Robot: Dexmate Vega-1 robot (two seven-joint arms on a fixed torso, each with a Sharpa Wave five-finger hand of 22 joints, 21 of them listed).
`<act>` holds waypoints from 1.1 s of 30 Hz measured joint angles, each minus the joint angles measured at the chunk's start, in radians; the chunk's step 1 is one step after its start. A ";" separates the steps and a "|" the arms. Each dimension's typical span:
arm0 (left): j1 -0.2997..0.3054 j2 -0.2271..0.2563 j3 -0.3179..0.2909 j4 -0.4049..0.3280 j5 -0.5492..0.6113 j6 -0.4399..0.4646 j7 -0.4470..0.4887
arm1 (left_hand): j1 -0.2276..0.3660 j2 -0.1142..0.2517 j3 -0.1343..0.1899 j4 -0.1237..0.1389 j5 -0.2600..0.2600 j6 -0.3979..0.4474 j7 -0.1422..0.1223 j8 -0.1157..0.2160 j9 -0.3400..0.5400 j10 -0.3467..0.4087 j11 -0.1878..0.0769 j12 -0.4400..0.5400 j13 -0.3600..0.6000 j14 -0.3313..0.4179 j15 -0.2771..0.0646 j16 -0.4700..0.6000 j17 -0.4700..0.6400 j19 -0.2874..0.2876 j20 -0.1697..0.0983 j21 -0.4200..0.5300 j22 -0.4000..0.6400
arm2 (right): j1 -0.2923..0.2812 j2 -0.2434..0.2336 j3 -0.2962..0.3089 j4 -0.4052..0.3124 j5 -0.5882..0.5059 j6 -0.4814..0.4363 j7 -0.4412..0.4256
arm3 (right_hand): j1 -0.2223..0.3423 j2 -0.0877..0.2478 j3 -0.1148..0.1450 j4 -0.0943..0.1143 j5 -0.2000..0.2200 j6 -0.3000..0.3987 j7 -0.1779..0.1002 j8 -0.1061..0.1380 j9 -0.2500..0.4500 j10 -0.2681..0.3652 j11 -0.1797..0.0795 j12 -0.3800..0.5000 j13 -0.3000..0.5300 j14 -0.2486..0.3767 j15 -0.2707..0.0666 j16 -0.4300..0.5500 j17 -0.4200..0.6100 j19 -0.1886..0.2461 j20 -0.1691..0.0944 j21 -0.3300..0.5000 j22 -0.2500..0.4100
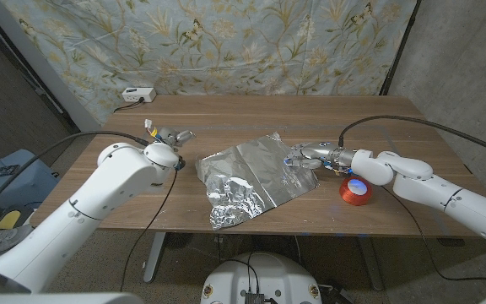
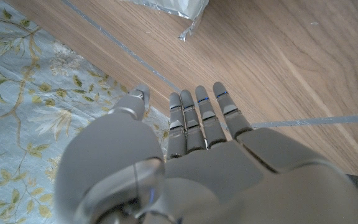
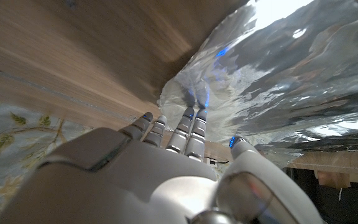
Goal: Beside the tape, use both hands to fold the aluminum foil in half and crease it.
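Aluminum foil (image 1: pixel 247 179) lies crumpled mid-counter (image 1: pixel 369 114), left of the red tape (image 1: pixel 353 191). Right hand (image 1: pixel 312 156) touches its right edge, grip unconfirmed. Left hand (image 1: pixel 169 135) hangs empty, fingers extended, off the sheet. Recommendation: secure both far corners, then fold evenly.

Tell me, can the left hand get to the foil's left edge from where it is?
Probably yes. The left hand is open, holding nothing, just off the foil, with only bare table between them. The right hand is at the foil's right edge, and the tape sits beside it, so neither blocks.
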 measured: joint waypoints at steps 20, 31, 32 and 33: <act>-0.050 -0.032 0.054 0.004 0.057 0.181 -0.008 | -0.008 -0.028 -0.020 0.034 0.006 0.104 0.075 0.038 0.014 -0.079 0.050 0.012 0.034 -0.048 0.038 -0.032 0.005 -0.020 0.009 0.000 0.000 | -0.002 0.000 -0.002 0.026 0.012 0.020 -0.017 | 0.000 0.000 0.004 -0.004 0.000 0.000 0.000 0.000 0.000 -0.006 0.006 0.000 0.000 0.000 0.000 0.000 0.000 0.000 0.000 0.000 0.000; -0.098 -0.035 0.102 0.034 0.035 0.224 0.029 | -0.020 -0.033 -0.025 0.039 0.006 0.140 0.082 0.045 0.014 -0.084 0.055 0.022 0.039 -0.042 0.043 -0.031 0.005 -0.018 0.018 0.008 0.000 | 0.001 0.001 -0.003 0.040 0.019 0.035 -0.023 | -0.005 -0.005 0.004 -0.004 0.000 0.000 0.000 0.000 0.000 -0.006 0.006 0.000 0.000 0.000 0.000 0.000 0.000 0.000 0.000 0.000 0.000; -0.098 -0.035 0.102 0.034 0.024 0.226 0.039 | -0.026 -0.031 -0.025 0.040 0.006 0.144 0.086 0.045 0.014 -0.085 0.055 0.022 0.039 -0.042 0.044 -0.032 0.005 -0.018 0.018 0.008 0.000 | 0.001 0.000 -0.003 0.041 0.019 0.035 -0.023 | -0.005 -0.005 0.004 -0.004 0.000 0.000 0.000 0.000 0.000 -0.006 0.006 0.000 0.000 0.000 0.000 0.000 0.000 0.000 0.000 0.000 0.000; -0.108 -0.033 0.111 0.040 0.014 0.228 0.048 | -0.027 -0.032 -0.029 0.043 0.006 0.147 0.089 0.045 0.014 -0.088 0.058 0.022 0.039 -0.045 0.049 -0.031 0.005 -0.018 0.018 0.008 0.002 | 0.001 0.000 -0.003 0.042 0.021 0.038 -0.024 | -0.005 -0.005 0.004 -0.004 0.000 0.000 0.000 0.000 -0.001 -0.010 0.009 0.000 0.000 0.000 0.000 0.000 0.000 0.000 0.000 0.000 0.000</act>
